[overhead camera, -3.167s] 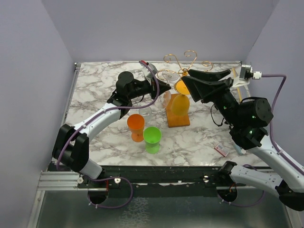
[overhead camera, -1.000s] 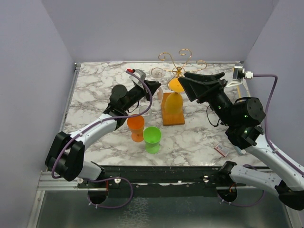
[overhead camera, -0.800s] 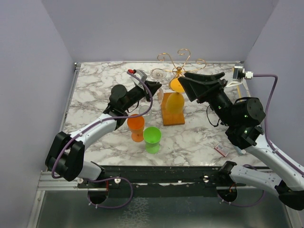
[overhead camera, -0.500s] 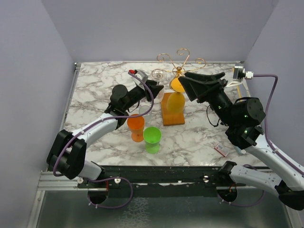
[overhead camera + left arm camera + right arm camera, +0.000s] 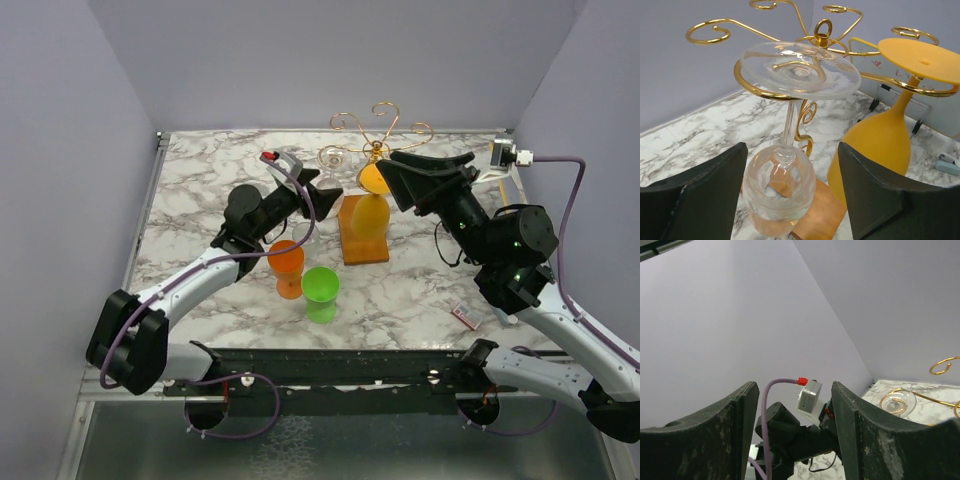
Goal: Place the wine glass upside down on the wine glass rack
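Note:
The clear wine glass (image 5: 780,192) hangs upside down on the wine glass rack (image 5: 790,95). Its foot (image 5: 800,70) rests across a curled gold arm and its bowl hangs above the wooden base (image 5: 822,212). My left gripper (image 5: 791,147) is open, one finger on each side of the bowl with a gap to both. From above, the glass's foot (image 5: 335,158) sits just beyond the left gripper (image 5: 320,195). My right gripper (image 5: 392,175) is open and empty beside the rack (image 5: 378,125), and in its own view the right gripper (image 5: 794,387) faces the left arm.
A yellow-orange glass (image 5: 368,215) hangs upside down on the rack beside the clear one, close to the right gripper. An orange cup (image 5: 286,262) and a green cup (image 5: 321,288) stand in front of the base (image 5: 365,250). A small pink-and-white packet (image 5: 465,315) lies front right.
My left gripper has gone from shut on the clear glass to open, letting go of it, and has drawn back slightly. The glass stays hanging on the rack. The right arm has moved slightly.

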Robot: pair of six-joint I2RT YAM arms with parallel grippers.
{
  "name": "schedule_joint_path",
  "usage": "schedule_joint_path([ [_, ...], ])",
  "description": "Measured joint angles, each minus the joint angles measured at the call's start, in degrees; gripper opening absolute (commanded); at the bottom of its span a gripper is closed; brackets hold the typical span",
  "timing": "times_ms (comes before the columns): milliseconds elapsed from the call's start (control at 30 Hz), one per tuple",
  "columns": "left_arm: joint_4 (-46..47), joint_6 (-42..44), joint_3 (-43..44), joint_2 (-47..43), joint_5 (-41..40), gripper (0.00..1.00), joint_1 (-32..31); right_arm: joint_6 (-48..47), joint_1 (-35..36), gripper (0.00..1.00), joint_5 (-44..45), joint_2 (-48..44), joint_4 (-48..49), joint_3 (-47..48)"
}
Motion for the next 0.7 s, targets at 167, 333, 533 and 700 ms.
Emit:
schedule_joint_path([
  [167,-5.75,-1.42,-0.79,-5.97,-3.56,0.88,0.00,0.00,0.00,0.65,0.94,-0.02,-0.61,0.00],
  [333,-19.43,-6.34,-0.37,-13.49,-8.76,0.90,0.00,0.00,0.00,0.65,1.11,-0.35,-2.54,-0.02],
  [533,-44.89,-11.80,6.03,-19.87,-16.68,0.90,0.00,-0.04,0.00,0.65,2.03,-1.55,-4.50,-0.09],
  [700,-61.83,-16.55,10.19,-22.86,-20.15,0.90,0.07,-0.07,0.00,0.65,3.32,-1.88,-6.56,-0.35],
])
